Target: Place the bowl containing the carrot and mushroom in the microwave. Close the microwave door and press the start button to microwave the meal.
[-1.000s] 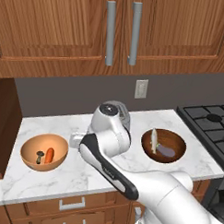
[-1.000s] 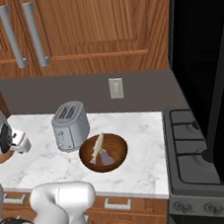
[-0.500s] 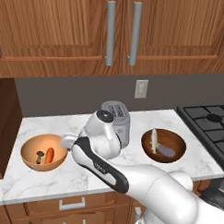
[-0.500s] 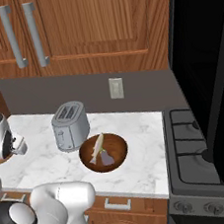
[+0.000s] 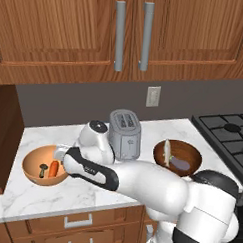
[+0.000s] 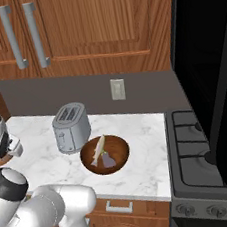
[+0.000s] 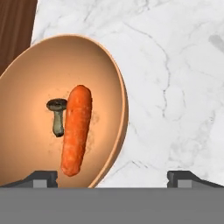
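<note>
The light orange-tan bowl (image 5: 35, 162) sits on the marble counter at the left, holding the carrot (image 5: 53, 168) and the mushroom (image 5: 42, 170). My gripper (image 5: 60, 152) hangs open just above the bowl's right rim. In the hand view the bowl (image 7: 39, 65) lies close below, with the carrot (image 7: 76, 129) beside the mushroom (image 7: 57, 114). There my gripper (image 7: 113, 179) straddles the bowl's right rim, one fingertip over the bowl and one over bare marble, holding nothing. A tall glossy black panel (image 6: 209, 73) stands at the right; I cannot tell whether it is the microwave door.
A silver toaster (image 5: 124, 134) stands right behind my arm. A darker brown bowl (image 5: 177, 157) with purple and pale food sits to its right. A black stove (image 5: 228, 129) borders the counter's right end. A dark wooden wall (image 5: 4, 123) closes the left side.
My arm has swung down and to the left, bringing the hand from in front of the toaster to the tan bowl's rim. The jaws stayed open.
</note>
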